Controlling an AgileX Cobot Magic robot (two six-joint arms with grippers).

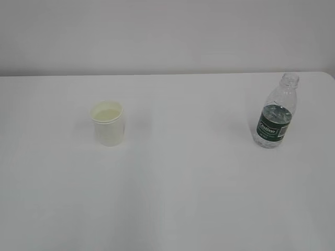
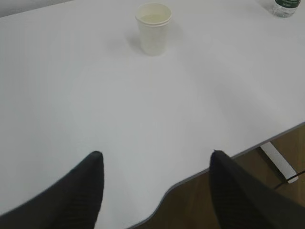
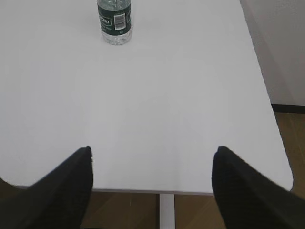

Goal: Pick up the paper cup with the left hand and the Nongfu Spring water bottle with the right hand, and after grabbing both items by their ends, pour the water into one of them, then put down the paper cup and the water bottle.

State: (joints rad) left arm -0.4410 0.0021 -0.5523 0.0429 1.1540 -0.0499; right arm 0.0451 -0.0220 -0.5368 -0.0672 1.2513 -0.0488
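Closest to the lens in the left wrist view are the two dark fingers point(image 2: 78, 191) of the left hand point(image 2: 155, 160), spread wide apart with nothing between them but bare white table point(image 2: 143, 109), its edge and the brown floor; they hang above the near edge of the tabletop and touch nothing. The paper cup point(image 2: 153, 28) stands upright well ahead of this gripper, a little to the left of the line running out from the gap between its fingers, its cream inside showing under the rolled rim. The right hand point(image 3: 152, 157) looks much the same in its own view: both black fingers point(image 3: 243, 191) are parted widely, empty, and poised over the table's front edge, with the wooden floor point(image 3: 286, 138) visible beyond the rounded corner on its right. The water bottle point(image 3: 114, 21) stands upright far ahead of this gripper and off to the left of its open gap, its dark green label and a barcode facing the camera, only its lower part in view. Seen from outside, neither arm appears; the cup point(image 1: 108, 123) sits on the left half of the table point(image 1: 183, 183) and the bottle point(image 1: 276, 112) on the right half, well apart, the bottle capless with water point(image 1: 276, 111) standing at about the top of its label.
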